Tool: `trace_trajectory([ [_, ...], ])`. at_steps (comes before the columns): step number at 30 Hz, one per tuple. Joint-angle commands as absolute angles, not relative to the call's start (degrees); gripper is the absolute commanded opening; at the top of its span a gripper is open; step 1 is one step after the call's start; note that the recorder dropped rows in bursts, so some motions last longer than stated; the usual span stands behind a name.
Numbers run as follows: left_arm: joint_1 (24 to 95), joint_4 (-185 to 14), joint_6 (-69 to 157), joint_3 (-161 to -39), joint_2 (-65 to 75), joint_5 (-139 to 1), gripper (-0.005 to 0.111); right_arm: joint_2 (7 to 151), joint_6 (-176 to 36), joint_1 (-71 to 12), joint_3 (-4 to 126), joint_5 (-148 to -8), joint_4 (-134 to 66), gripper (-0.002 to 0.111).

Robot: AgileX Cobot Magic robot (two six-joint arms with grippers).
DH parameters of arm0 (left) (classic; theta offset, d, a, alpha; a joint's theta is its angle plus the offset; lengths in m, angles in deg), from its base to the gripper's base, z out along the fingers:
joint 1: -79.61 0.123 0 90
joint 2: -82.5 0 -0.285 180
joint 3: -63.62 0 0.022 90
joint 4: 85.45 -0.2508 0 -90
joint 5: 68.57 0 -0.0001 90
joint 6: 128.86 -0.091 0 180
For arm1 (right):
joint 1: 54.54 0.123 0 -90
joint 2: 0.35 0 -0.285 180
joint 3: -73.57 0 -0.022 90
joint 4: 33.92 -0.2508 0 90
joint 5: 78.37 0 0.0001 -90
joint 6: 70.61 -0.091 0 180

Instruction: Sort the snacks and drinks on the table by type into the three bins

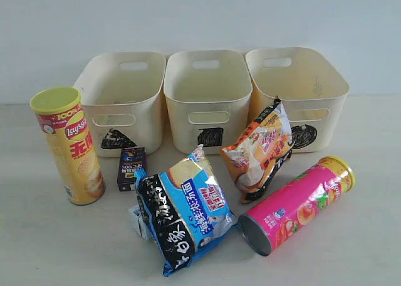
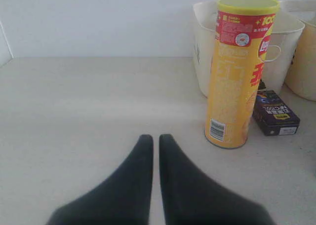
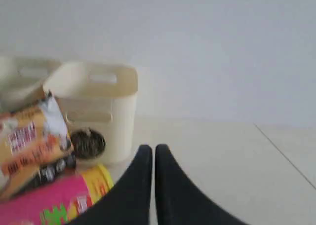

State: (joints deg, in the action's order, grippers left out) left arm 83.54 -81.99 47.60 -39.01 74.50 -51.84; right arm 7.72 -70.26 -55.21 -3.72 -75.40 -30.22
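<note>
The yellow Lay's tube stands upright at the left, with the dark purple carton beside it. A blue-black-white bag lies in front, and a pale carton corner peeks from under it. An orange-white bag leans on the bins. The pink tube lies on its side. Neither gripper shows in the exterior view. My left gripper is shut and empty, short of the yellow tube. My right gripper is shut and empty beside the pink tube.
Three cream bins stand in a row at the back: triangle, square, circle. All three look empty. The beige table runs to a white wall behind the bins.
</note>
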Motion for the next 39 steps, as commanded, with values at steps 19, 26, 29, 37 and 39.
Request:
trace_trajectory([
  [19,83.71,-81.85,48.07,-39.17,74.71,-52.25,0.004,18.62,-88.03,-55.61,11.60,-84.62,-31.72,0.000],
  [26,83.71,-81.85,48.07,-39.17,74.71,-52.25,0.004,31.33,-87.37,-55.61,22.55,-75.68,-30.86,0.000],
  [29,83.71,-81.85,48.07,-39.17,74.71,-52.25,0.004,36.85,-85.70,-55.61,26.56,-72.97,-30.86,0.000],
  [37,83.71,-81.85,48.07,-39.17,74.71,-52.25,0.004,55.15,-70.61,-54.45,38.34,-54.75,-33.01,0.000],
  [39,83.71,-81.85,48.07,-39.17,74.71,-52.25,0.004,58.71,-64.78,-52.81,40.47,-50.81,-35.88,0.000],
])
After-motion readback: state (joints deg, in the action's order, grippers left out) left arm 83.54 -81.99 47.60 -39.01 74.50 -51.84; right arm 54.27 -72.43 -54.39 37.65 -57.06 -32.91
